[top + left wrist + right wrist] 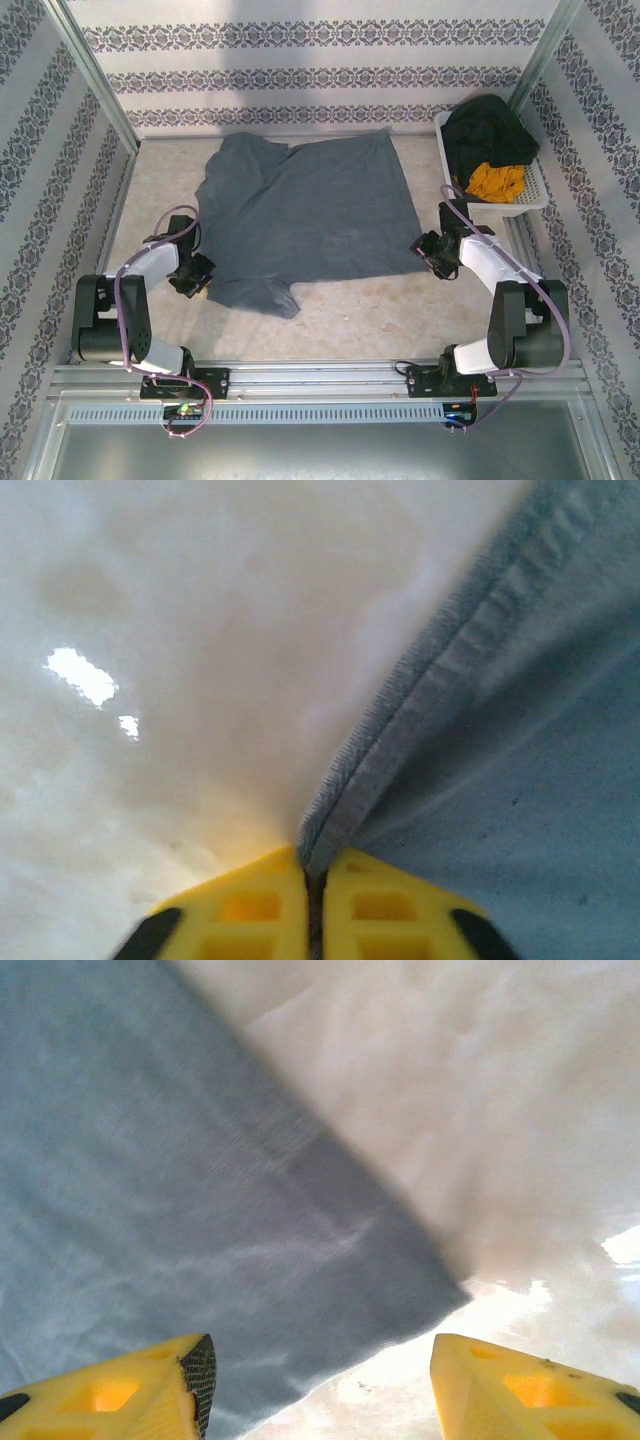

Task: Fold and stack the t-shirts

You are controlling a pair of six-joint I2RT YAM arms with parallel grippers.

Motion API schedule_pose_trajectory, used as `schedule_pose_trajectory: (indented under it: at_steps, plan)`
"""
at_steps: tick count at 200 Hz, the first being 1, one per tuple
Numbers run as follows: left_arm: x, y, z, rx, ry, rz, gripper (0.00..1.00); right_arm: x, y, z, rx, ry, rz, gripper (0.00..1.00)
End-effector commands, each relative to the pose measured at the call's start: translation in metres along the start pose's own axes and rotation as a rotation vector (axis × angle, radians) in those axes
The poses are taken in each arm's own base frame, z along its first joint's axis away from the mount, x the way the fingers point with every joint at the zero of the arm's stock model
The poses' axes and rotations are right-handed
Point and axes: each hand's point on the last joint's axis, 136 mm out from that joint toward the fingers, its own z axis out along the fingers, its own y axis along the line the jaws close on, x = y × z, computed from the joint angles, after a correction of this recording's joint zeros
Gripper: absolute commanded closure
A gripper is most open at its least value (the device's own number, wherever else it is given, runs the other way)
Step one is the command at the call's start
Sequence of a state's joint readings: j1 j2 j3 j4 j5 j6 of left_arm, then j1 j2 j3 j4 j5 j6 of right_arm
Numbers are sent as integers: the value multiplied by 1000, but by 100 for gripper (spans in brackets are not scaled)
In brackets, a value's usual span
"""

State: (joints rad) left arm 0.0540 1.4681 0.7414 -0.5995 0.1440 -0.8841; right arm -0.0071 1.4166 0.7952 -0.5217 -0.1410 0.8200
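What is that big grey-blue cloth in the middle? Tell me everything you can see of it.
It is a plain slate blue-grey t-shirt of soft knit cloth, unmarked. It lies spread mostly flat on the pale table and is rumpled at its far left end. One short sleeve sticks out toward the near edge. Its stitched hem is clamped in the shut left pincer. The open right pincer hovers over its near right corner without gripping it.

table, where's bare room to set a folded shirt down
Bare table lies between the t-shirt and the arm bases, and far left beside the wall. Crowded on the right: basket, right gripper.
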Motion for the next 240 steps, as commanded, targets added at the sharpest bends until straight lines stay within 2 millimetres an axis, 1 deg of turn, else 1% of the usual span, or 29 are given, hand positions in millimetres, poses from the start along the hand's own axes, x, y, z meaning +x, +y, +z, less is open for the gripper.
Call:
schedule_pose_trajectory:
  at_steps: [1,12,26,42,52,66,90,121,137,152,165,173,181,185,194,203,213,229,240]
  plan:
    - [-19,-25,-4,81,-76,19,99,-10,-13,-4,55,-51,73,40]
    - [-22,-27,-10,87,-94,24,100,-10,-18,-4,95,-46,82,40]
    - [-25,-32,-13,102,-102,28,100,-7,-23,0,117,-27,97,40]
    - [-26,-34,-14,109,-99,27,100,2,-28,6,132,11,127,41]
    - [-26,-36,-16,117,-102,26,100,6,-29,10,128,22,142,41]
    - [-26,-36,-18,123,-106,23,100,7,-24,16,121,27,144,42]
    - [-26,-38,-20,131,-105,28,100,1,-9,22,131,44,115,43]
    - [-28,-43,-25,155,-111,28,100,3,-2,34,162,63,98,48]
    - [-29,-46,-28,164,-115,28,100,0,1,40,170,60,84,54]
    - [-30,-49,-31,172,-119,32,100,-4,2,45,190,62,67,63]
    - [-32,-52,-35,184,-126,33,100,-7,3,47,201,61,45,75]
    - [-33,-53,-36,189,-131,31,100,-8,2,48,207,64,38,84]
    - [-35,-56,-40,201,-137,33,100,-9,4,46,202,60,32,93]
    - [-36,-58,-42,208,-141,33,100,-10,5,45,197,55,29,96]
    - [-38,-63,-46,223,-148,35,100,-15,13,40,166,26,12,100]
    - [-41,-69,-52,244,-160,37,100,-22,24,32,124,-12,-7,100]
    - [-47,-78,-60,279,-180,41,100,-31,41,21,65,-51,-33,100]
    - [-57,-96,-76,347,-219,44,100,-53,76,-5,-26,-129,-103,100]
    - [-66,-111,-93,407,-256,44,100,-70,105,-29,-103,-193,-150,100]
